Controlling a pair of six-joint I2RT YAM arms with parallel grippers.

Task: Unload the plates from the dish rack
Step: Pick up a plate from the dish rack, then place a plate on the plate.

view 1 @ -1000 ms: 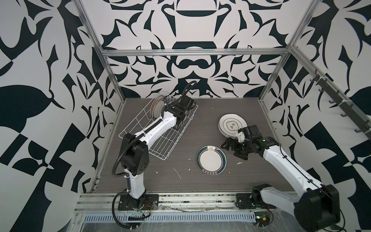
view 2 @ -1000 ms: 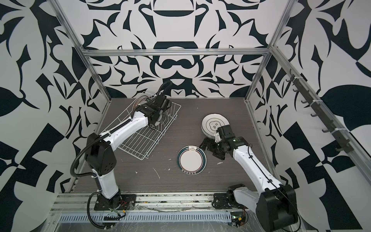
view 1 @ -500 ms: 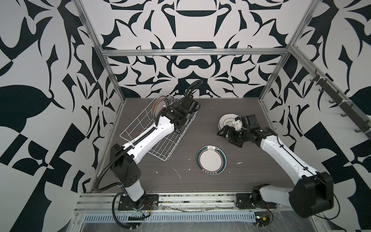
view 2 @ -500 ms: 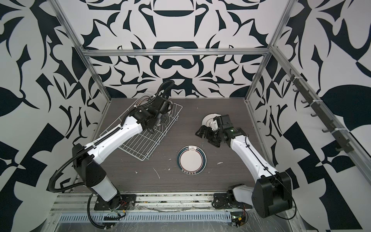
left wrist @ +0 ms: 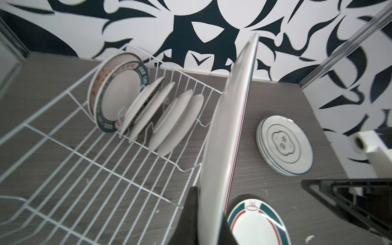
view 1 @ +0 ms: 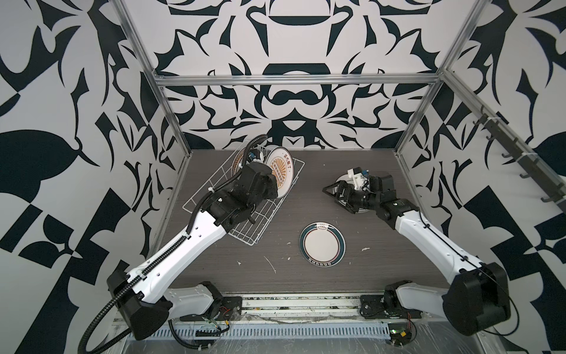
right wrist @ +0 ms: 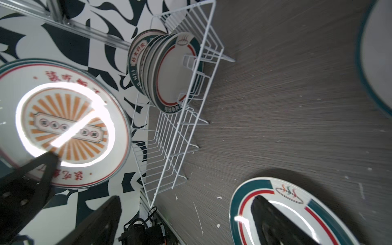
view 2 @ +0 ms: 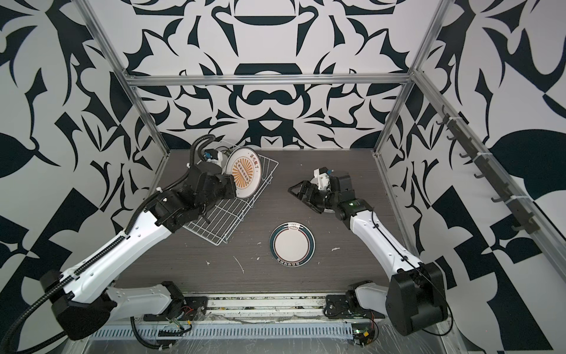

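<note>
The left pincer [left wrist: 206, 212] is clamping the sunburst plate [view 2: 244, 175] upright over the side of the dish rack [view 1: 245, 228], its arm [view 1: 202, 233] hiding most plates [left wrist: 118, 99] standing in the rack in both top views. The right pincer [view 1: 337, 200] is gaping empty over a half-hidden stack [view 1: 341, 180] — and a teal-rimmed plate [view 1: 322, 245] is lying on the dark woodgrain desk [view 1: 352, 275], inside black-and-white patterned walls [view 1: 291, 46].

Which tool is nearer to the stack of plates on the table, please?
Right. The right tool is open, close by the stack, partly hiding it in both top views. The left tool is farther, at the rack, shut on the sunburst plate.
</note>
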